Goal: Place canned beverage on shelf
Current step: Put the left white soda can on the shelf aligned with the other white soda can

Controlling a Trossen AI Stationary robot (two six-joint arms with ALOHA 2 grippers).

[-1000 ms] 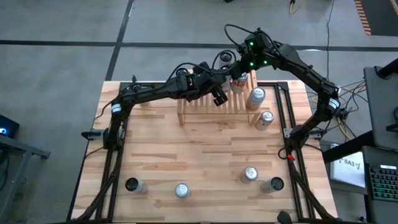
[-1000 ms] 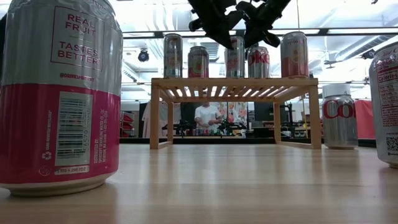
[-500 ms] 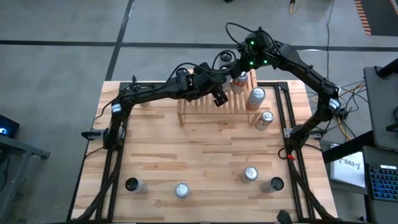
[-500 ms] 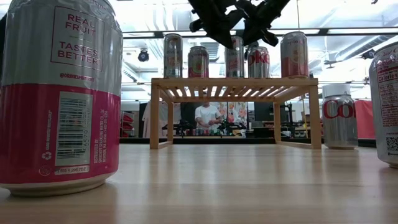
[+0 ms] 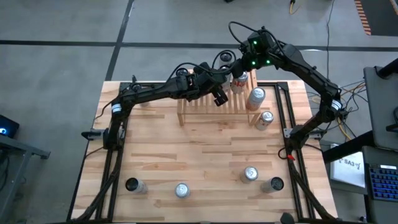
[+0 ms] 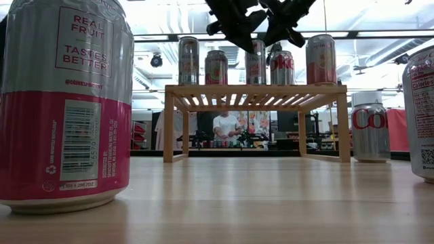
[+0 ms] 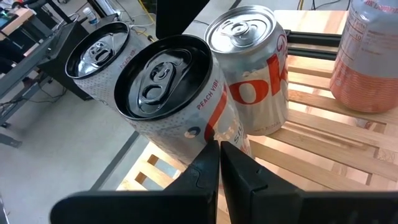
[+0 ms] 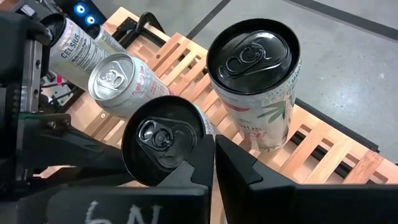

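We see both arms stretched toward the far edge of the surface (image 5: 199, 155), meeting above the shelf (image 5: 214, 107), a low rack of light wood with a slatted top.

The left arm reaches from its base on the left side diagonally across, its forearm nearly level. The left gripper (image 5: 219, 94) hangs over the middle of the shelf, pointing down and outward; its fingers (image 7: 208, 163) are pressed together with nothing between them. In the left wrist view they sit just in front of a black-topped peach can (image 7: 168, 102), which is beside a silver cola can (image 7: 252, 74).

The right arm rises from the right side, bends at the elbow and comes back in over the far right corner of the shelf. The right gripper (image 5: 244, 62) is above the cans there, its fingers (image 8: 205, 158) also together and holding nothing. Below it in the right wrist view stand a black-topped can (image 8: 163, 142) and a floral can (image 8: 258, 81).

From the low view, five cans stand upright in a row on the shelf top (image 6: 254, 89), with both grippers just above the middle ones. A Diet Coke can (image 6: 369, 125) stands on the surface beside the shelf's right leg. Four more cans stand near the front edge, among them a silver-topped one (image 5: 250, 175).
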